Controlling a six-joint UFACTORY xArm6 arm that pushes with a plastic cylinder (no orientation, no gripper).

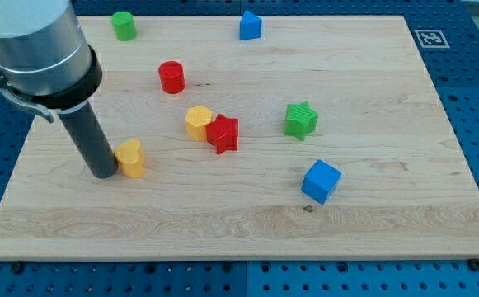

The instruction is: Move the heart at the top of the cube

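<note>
Tool first: no gripper on this arm, only a straight dark rod, so nothing opens or closes and nothing is gripped. Its tip point(104, 173) rests on the desk point(371, 231) at the view's left, touching or just short of the yellow heart point(131, 157), on that block's left side.

One camera view only. The blue cube point(321, 181) sits lower right of centre, well apart from the heart. Between them, nearer the middle, a yellow hexagon block point(198, 122) touches a red star point(223, 134). A green star point(301, 120) stands above the cube, toward the view's top. Further up: a red cylinder point(171, 77), a green cylinder point(124, 25) and a blue pointed block point(250, 25), its exact shape hard to tell.

Step in hand, as I judge it: contact made, the long push rightward not yet under way. The heart must end up just above the cube. The next move calls for a push to the view's right, kept below the yellow-and-red pair. Risk: the heart sliding off the round rod, or crowding the green star at the finish.
</note>
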